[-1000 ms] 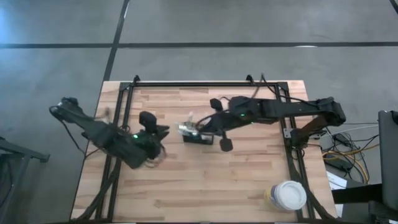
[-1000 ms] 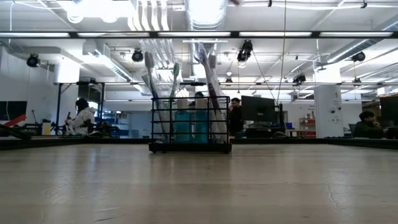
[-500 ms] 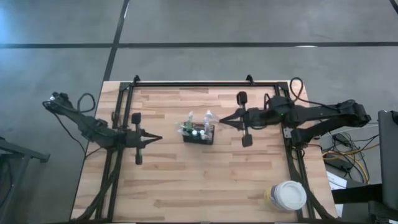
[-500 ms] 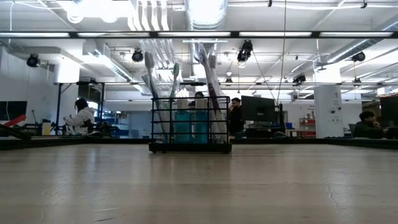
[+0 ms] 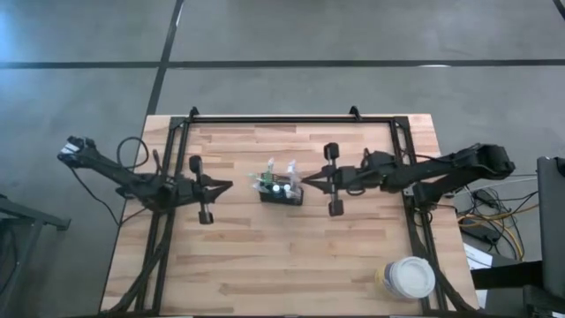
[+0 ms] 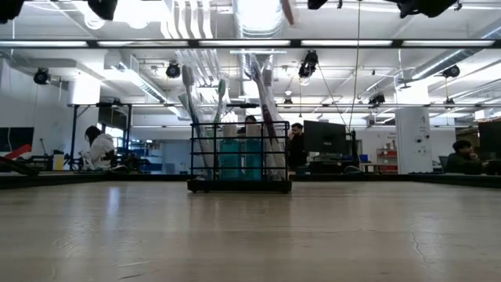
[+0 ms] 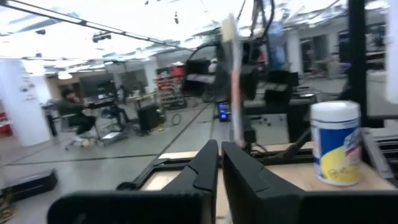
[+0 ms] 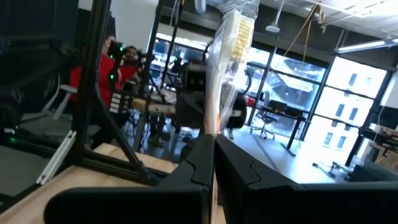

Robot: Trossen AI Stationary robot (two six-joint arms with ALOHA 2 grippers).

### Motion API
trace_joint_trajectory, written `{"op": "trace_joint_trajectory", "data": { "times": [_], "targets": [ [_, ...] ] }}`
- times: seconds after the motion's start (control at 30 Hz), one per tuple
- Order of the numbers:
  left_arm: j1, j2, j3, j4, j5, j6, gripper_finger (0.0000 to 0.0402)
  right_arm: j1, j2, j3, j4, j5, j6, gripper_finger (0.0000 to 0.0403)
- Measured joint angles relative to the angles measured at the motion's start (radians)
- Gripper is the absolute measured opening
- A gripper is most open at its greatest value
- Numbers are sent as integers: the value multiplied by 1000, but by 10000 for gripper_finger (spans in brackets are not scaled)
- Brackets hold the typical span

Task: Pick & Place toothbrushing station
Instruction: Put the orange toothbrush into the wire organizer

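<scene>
The caddy [image 5: 282,192] is flanked by 2 clenched, empty grippers, left [image 5: 229,185] and right [image 5: 306,182]; bare table [image 5: 291,256] is left nearer the tub [image 5: 409,277]; toothbrushes [image 6: 262,117] are resolved in the low and right wrist views.

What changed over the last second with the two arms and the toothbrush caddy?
The right end effector pulled back from the caddy, then came in again beside it. The left end effector swung up from lower on the table and now points at the caddy from the other side. The caddy, its toothbrushes and the white tub stayed put.
</scene>
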Motion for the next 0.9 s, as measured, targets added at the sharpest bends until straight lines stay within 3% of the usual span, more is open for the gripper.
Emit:
{"op": "trace_joint_trajectory", "data": {
  "times": [0.17, 0.57, 0.9],
  "targets": [
    [41, 84, 91, -44, 128, -40, 55, 0, 97, 82, -8, 1, -27, 8],
    [96, 282, 304, -113, 157, -4, 173, 0, 251, 252, -56, 3, -67, 8],
    [158, 370, 376, -96, 169, -22, 189, 2, 294, 333, -143, 3, -96, 8]
  ]
}}
